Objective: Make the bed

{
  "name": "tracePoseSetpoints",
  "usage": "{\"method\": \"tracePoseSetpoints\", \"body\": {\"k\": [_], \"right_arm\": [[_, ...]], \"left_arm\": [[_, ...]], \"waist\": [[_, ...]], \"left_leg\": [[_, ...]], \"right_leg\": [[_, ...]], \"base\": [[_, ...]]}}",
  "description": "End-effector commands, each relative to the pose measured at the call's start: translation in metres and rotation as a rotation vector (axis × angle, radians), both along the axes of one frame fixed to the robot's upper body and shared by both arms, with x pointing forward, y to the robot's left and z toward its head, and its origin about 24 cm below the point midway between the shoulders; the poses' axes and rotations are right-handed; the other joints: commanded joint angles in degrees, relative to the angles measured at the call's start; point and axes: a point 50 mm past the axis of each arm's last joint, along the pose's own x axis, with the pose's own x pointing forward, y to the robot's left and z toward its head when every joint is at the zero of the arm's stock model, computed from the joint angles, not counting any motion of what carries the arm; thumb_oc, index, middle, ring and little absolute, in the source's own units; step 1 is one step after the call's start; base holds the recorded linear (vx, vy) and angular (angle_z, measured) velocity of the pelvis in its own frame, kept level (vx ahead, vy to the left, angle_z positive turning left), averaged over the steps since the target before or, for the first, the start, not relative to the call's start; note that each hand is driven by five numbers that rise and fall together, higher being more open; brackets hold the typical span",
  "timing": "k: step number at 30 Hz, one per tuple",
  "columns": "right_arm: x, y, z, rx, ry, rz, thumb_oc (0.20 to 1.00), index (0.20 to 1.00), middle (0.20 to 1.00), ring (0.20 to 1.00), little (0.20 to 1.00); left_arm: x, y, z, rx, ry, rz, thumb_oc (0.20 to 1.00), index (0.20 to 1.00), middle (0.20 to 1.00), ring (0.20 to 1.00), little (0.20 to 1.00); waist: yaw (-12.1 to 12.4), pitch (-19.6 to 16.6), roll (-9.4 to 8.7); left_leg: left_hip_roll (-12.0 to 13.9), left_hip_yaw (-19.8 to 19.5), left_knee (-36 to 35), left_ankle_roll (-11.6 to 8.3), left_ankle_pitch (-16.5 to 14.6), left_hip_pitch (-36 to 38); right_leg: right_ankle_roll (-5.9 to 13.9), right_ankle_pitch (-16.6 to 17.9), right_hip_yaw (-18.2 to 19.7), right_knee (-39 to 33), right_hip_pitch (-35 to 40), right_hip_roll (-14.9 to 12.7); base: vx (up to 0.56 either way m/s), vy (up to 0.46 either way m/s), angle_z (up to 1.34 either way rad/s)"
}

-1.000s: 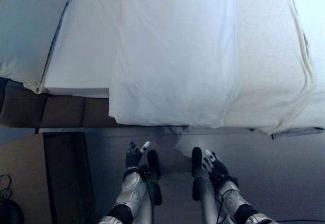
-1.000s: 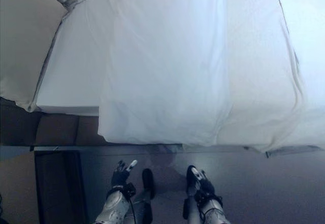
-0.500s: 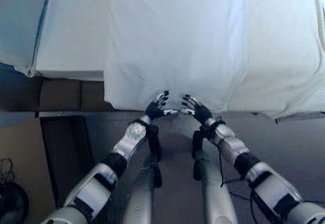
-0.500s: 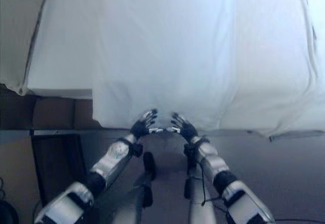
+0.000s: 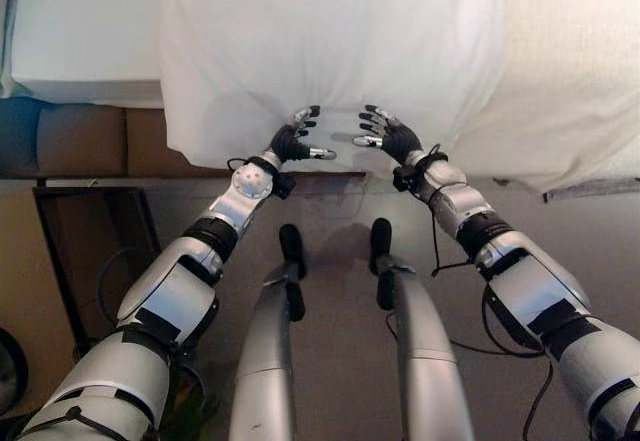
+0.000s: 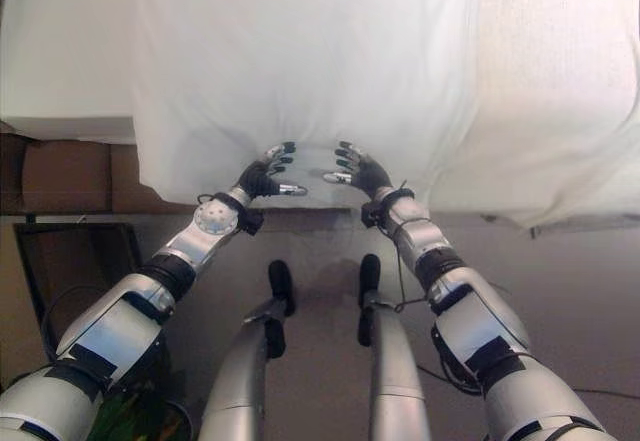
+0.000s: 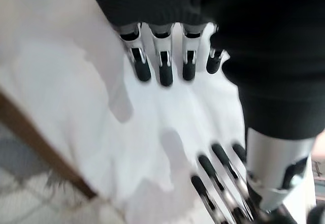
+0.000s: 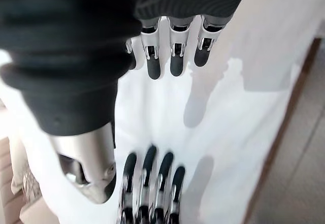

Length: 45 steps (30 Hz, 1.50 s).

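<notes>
White duvet (image 5: 330,51) hanging over bed edge, left hand (image 5: 291,142), right hand (image 5: 393,139) spread just before it

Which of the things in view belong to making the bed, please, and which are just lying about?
Part of the job:
- white duvet, its near edge hanging over the bed's side
- mattress in its white sheet
- left hand and right hand, both open at the duvet's edge

Just lying about:
- brown bed base
- dark frame on the floor
</notes>
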Motion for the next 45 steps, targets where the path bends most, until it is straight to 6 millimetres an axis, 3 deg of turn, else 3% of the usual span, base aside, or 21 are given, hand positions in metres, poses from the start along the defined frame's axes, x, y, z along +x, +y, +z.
{"method": "tracePoseSetpoints", "body": {"k": [1, 5, 10, 14, 15, 18, 19, 22, 24, 25, 26, 27, 28, 30, 31, 33, 34, 35, 39, 40, 45], "right_arm": [[0.003, -0.002, 0.022, 0.063, -0.057, -0.037, 1.000, 1.000, 1.000, 1.000, 1.000], [0.008, -0.030, 0.048, 0.058, -0.094, -0.219, 1.000, 1.000, 1.000, 1.000, 1.000], [0.006, -0.062, 0.060, 0.181, -0.106, -0.348, 1.000, 1.000, 1.000, 1.000, 1.000], [0.003, -0.084, 0.060, 0.229, -0.109, -0.414, 1.000, 1.000, 1.000, 1.000, 1.000], [-0.001, -0.105, 0.054, 0.262, -0.096, -0.492, 1.000, 1.000, 1.000, 1.000, 1.000], [-0.005, -0.124, 0.049, 0.257, -0.088, -0.558, 1.000, 1.000, 1.000, 1.000, 1.000], [-0.013, -0.149, 0.043, 0.229, -0.073, -0.652, 1.000, 1.000, 1.000, 1.000, 1.000], [-0.019, -0.167, 0.031, 0.228, -0.043, -0.722, 1.000, 1.000, 1.000, 1.000, 1.000], [-0.027, -0.183, 0.015, 0.237, -0.003, -0.787, 1.000, 1.000, 1.000, 1.000, 1.000], [-0.036, -0.197, -0.004, 0.276, 0.039, -0.846, 1.000, 1.000, 1.000, 1.000, 1.000], [-0.036, -0.197, -0.005, 0.275, 0.040, -0.846, 1.000, 1.000, 1.000, 1.000, 1.000], [-0.045, -0.204, -0.034, 0.311, 0.103, -0.890, 1.000, 1.000, 1.000, 1.000, 1.000], [-0.045, -0.204, -0.035, 0.310, 0.105, -0.890, 1.000, 1.000, 1.000, 1.000, 1.000], [-0.062, -0.208, -0.085, 0.322, 0.224, -0.930, 1.000, 1.000, 1.000, 1.000, 1.000], [-0.062, -0.208, -0.086, 0.321, 0.226, -0.930, 1.000, 1.000, 1.000, 1.000, 1.000], [-0.075, -0.203, -0.122, 0.346, 0.308, -0.937, 1.000, 1.000, 1.000, 1.000, 1.000], [-0.090, -0.195, -0.157, 0.337, 0.393, -0.919, 1.000, 1.000, 1.000, 1.000, 1.000], [-0.090, -0.194, -0.158, 0.336, 0.394, -0.919, 1.000, 1.000, 1.000, 1.000, 1.000], [-0.128, -0.177, -0.218, 0.436, 0.519, -0.916, 1.000, 1.000, 1.000, 1.000, 1.000], [-0.144, -0.170, -0.238, 0.403, 0.581, -0.904, 1.000, 1.000, 1.000, 1.000, 1.000], [-0.173, -0.152, -0.271, 0.379, 0.670, -0.897, 1.000, 1.000, 1.000, 1.000, 1.000]], "left_arm": [[0.004, 0.034, 0.033, -0.073, -0.088, 0.157, 1.000, 1.000, 1.000, 1.000, 1.000], [0.004, 0.061, 0.049, -0.029, -0.109, 0.296, 1.000, 1.000, 1.000, 1.000, 1.000], [-0.002, 0.087, 0.060, -0.099, -0.160, 0.392, 1.000, 1.000, 1.000, 1.000, 1.000], [-0.007, 0.106, 0.058, -0.085, -0.169, 0.451, 1.000, 1.000, 1.000, 1.000, 1.000], [-0.012, 0.123, 0.056, -0.139, -0.180, 0.518, 1.000, 1.000, 1.000, 1.000, 1.000], [-0.018, 0.138, 0.052, -0.155, -0.187, 0.569, 1.000, 1.000, 1.000, 1.000, 1.000], [-0.025, 0.156, 0.047, -0.175, -0.188, 0.645, 1.000, 1.000, 1.000, 1.000, 1.000], [-0.034, 0.177, 0.037, -0.215, -0.171, 0.739, 1.000, 1.000, 1.000, 1.000, 1.000], [-0.042, 0.193, 0.022, -0.267, -0.144, 0.820, 1.000, 1.000, 1.000, 1.000, 1.000], [-0.052, 0.207, -0.001, -0.307, -0.093, 0.882, 1.000, 1.000, 1.000, 1.000, 1.000], [-0.052, 0.207, -0.002, -0.306, -0.092, 0.883, 1.000, 1.000, 1.000, 1.000, 1.000], [-0.064, 0.220, -0.029, -0.352, -0.035, 0.945, 1.000, 1.000, 1.000, 1.000, 1.000], [-0.065, 0.220, -0.030, -0.350, -0.034, 0.946, 1.000, 1.000, 1.000, 1.000, 1.000], [-0.079, 0.221, -0.077, -0.413, 0.064, 0.970, 1.000, 1.000, 1.000, 1.000, 1.000], [-0.080, 0.222, -0.078, -0.412, 0.065, 0.971, 1.000, 1.000, 1.000, 1.000, 1.000], [-0.088, 0.212, -0.113, -0.442, 0.151, 0.966, 1.000, 1.000, 1.000, 1.000, 1.000], [-0.099, 0.203, -0.146, -0.422, 0.244, 0.940, 1.000, 1.000, 1.000, 1.000, 1.000], [-0.099, 0.203, -0.147, -0.421, 0.245, 0.940, 1.000, 1.000, 1.000, 1.000, 1.000], [-0.123, 0.173, -0.206, -0.478, 0.411, 0.877, 1.000, 1.000, 1.000, 1.000, 1.000], [-0.133, 0.154, -0.230, -0.488, 0.499, 0.830, 1.000, 1.000, 1.000, 1.000, 1.000], [-0.161, 0.123, -0.272, -0.483, 0.677, 0.768, 1.000, 1.000, 1.000, 1.000, 1.000]], "waist": [[0.45, -2.14, -0.84], [0.49, -1.96, -0.52], [0.55, -1.90, -0.26], [0.55, -2.17, -0.19], [0.67, -2.05, -0.13], [0.68, -2.07, 0.01], [0.85, -1.76, 0.19], [0.93, -1.47, 0.33], [0.88, -1.25, 0.41], [1.01, -1.18, 0.45], [0.93, -1.22, 0.46], [1.02, -1.43, 0.39], [0.93, -1.50, 0.37], [1.19, -2.14, -0.11], [1.12, -2.18, -0.12], [1.23, -2.83, -0.53], [1.23, -4.02, -1.01], [1.20, -4.05, -1.03], [1.57, -7.10, -1.67], [1.84, -8.94, -1.45], [1.02, -12.59, -1.61]], "left_leg": [[-0.07, 1.44, 2.90, -1.94, -3.40, -0.07], [-0.32, 1.27, 3.78, -1.89, -3.81, -1.30], [-0.31, 1.43, 3.07, -2.06, -3.80, -1.06], [-0.37, 1.50, 1.71, -2.23, -3.04, -0.66], [-0.30, 1.46, 0.67, -2.51, -2.91, 0.31], [-0.28, 1.58, -0.80, -2.61, -2.25, 1.01], [-0.15, 1.51, -2.37, -3.06, -1.94, 2.55], [0.04, 1.28, -3.99, -3.34, -0.86, 3.80], [0.12, 0.92, -6.00, -3.59, 0.06, 5.53], [0.11, 0.46, -7.81, -3.86, 0.48, 7.73], [0.05, 0.45, -8.09, -3.78, 0.86, 7.74], [-0.12, 0.18, -10.77, -4.11, 1.48, 10.89], [-0.19, 0.19, -11.16, -4.04, 1.91, 11.03], [-0.80, -0.54, -15.94, -4.58, 3.38, 16.68], [-0.87, -0.55, -16.34, -4.52, 3.81, 16.85], [-1.25, -0.93, -19.89, -5.00, 5.27, 21.19], [-1.34, -0.83, -23.66, -5.39, 6.08, 25.96], [-1.38, -0.83, -24.03, -5.35, 6.44, 26.14], [-1.15, -1.16, -31.14, -5.45, 8.41, 34.82], [-1.14, -1.20, -34.27, -5.71, 9.40, 38.16], [-0.58, -1.31, -35.59, -6.15, 9.04, 42.98]], "right_leg": [[5.79, 1.58, 0.86, -1.72, 0.89, -1.55], [5.50, 1.07, 0.75, -0.53, -0.21, -1.63], [5.60, 1.17, 0.60, -1.44, 0.10, -1.79], [5.48, 1.41, 0.28, -2.67, 0.48, -1.76], [5.51, 1.13, 0.14, -3.28, 1.40, -1.63], [5.47, 1.52, -0.15, -4.52, 2.10, -1.69], [5.60, 1.38, -0.62, -5.62, 3.63, -1.70], [5.60, 1.88, -1.30, -6.83, 5.01, -1.68], [5.61, 2.23, -1.78, -8.64, 7.04, -1.47], [5.73, 2.23, -2.28, -10.12, 9.43, -1.25], [5.67, 2.55, -2.35, -10.39, 9.47, -1.28], [5.87, 2.76, -2.59, -12.60, 12.42, -0.92], [5.81, 3.12, -2.65, -12.97, 12.57, -0.94], [6.13, 3.84, -3.39, -16.97, 18.36, -0.40], [6.08, 4.19, -3.47, -17.33, 18.54, -0.41], [6.19, 4.92, -4.03, -20.40, 22.87, -0.12], [6.55, 5.03, -4.43, -23.09, 27.23, 0.21], [6.52, 5.33, -4.49, -23.42, 27.42, 0.21], [7.27, 7.12, -4.98, -29.35, 36.07, 0.90], [7.63, 7.83, -5.34, -31.60, 39.36, 1.00], [8.16, 9.84, -5.25, -37.02, 45.67, 1.01]], "base": [[0.00, 0.000, 0.00], [0.00, 0.000, 0.00], [0.00, 0.000, 0.00], [0.00, -0.014, 0.01], [0.00, -0.044, 0.01], [-0.01, -0.051, 0.04], [-0.02, -0.066, 0.02], [-0.02, -0.084, 0.06], [-0.01, -0.086, 0.04], [0.00, -0.064, 0.05], [0.03, -0.118, 0.11], [0.00, -0.053, 0.10], [0.05, -0.112, 0.11], [0.03, -0.085, 0.06], [0.02, -0.059, 0.06], [0.08, -0.080, 0.13], [0.10, -0.067, 0.15], [0.12, -0.055, 0.14], [0.12, -0.009, 0.01], [0.11, 0.023, -0.05], [0.09, 0.047, 0.07]]}}
